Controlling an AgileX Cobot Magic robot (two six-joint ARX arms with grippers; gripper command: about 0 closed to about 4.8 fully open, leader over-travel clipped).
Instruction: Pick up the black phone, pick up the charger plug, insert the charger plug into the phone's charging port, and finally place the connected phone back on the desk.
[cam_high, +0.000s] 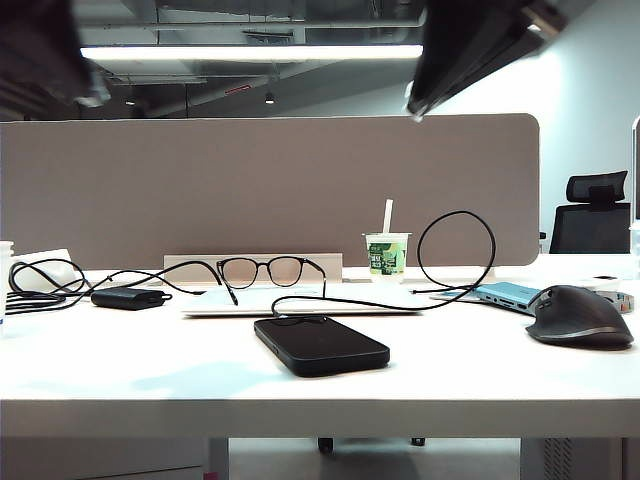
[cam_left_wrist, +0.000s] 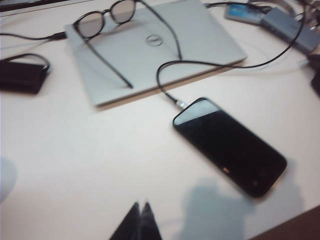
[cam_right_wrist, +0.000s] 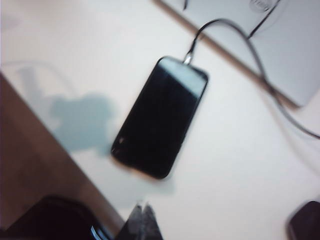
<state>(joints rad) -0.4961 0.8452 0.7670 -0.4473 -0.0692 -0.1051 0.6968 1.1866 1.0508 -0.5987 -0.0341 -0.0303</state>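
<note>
The black phone (cam_high: 320, 345) lies flat on the white desk (cam_high: 150, 375), near its front edge. The charger plug (cam_left_wrist: 181, 104) meets the phone's (cam_left_wrist: 230, 145) short end, and its thin black cable loops back over the laptop. In the right wrist view the plug (cam_right_wrist: 188, 58) touches the phone's (cam_right_wrist: 160, 120) far end. My left gripper (cam_left_wrist: 141, 204) hangs shut and empty above bare desk, left of the phone. The right gripper (cam_right_wrist: 141, 205) is shut and empty too, above the desk's front edge near the phone. Both arms show dark at the top of the exterior view.
A shut silver laptop (cam_left_wrist: 150, 50) with glasses (cam_left_wrist: 107, 15) on it lies behind the phone. A black power brick (cam_left_wrist: 20, 77) sits at the left, a dark mouse (cam_high: 582, 317) and a blue hub (cam_high: 505, 293) at the right. A cup (cam_high: 387, 254) stands before the partition (cam_high: 270, 190).
</note>
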